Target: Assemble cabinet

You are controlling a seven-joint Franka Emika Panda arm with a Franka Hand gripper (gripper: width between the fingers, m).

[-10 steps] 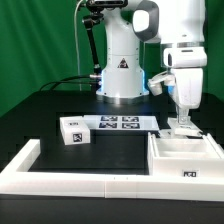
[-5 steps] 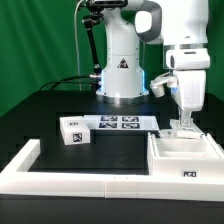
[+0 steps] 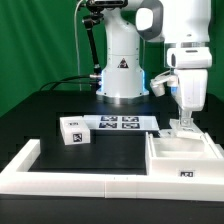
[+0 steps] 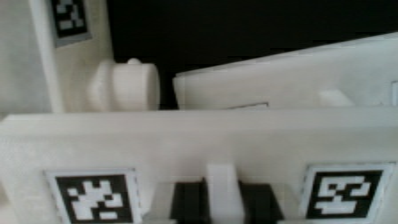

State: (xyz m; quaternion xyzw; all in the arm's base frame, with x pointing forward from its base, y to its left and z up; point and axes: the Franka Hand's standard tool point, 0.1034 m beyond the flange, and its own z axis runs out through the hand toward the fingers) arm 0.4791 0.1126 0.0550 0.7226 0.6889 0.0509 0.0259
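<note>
The cabinet (image 3: 186, 163), an open white box with a tag on its front, stands at the exterior view's right. My gripper (image 3: 183, 124) hangs over its back edge, fingers down on a white panel (image 3: 181, 128) lying nearly flat there. In the wrist view the gripper (image 4: 221, 203) has two dark fingers (image 4: 187, 205) pressed on either side of a thin white rib of the tagged panel (image 4: 196, 145). A round white knob (image 4: 125, 82) sticks out of another white panel beyond it. A small white tagged block (image 3: 72, 131) lies loose at the exterior view's left.
The marker board (image 3: 121, 123) lies flat in front of the robot base (image 3: 122, 75). A long low white wall (image 3: 80, 178) runs along the front and turns back at the left. Black table and a green backdrop surround it all.
</note>
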